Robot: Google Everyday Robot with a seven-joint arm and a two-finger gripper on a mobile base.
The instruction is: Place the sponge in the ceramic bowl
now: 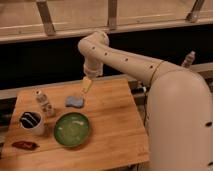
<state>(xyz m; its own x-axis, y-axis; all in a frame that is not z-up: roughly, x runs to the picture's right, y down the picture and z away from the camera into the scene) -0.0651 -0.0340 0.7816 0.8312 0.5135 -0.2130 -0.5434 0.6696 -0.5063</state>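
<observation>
The light blue-grey sponge (75,102) lies flat on the wooden table (117,125), left of centre. Just in front of it stands the green ceramic bowl (72,129), with nothing in it. My gripper (87,85) hangs from the cream arm just above and to the right of the sponge, not touching it. It points down at the table.
A white mug with a black, white-striped thing in it stands left of the bowl. A small bottle (44,103) stands upright behind the mug. A dark red flat object (24,145) lies at the front left edge. A dark wall and railing run behind the table.
</observation>
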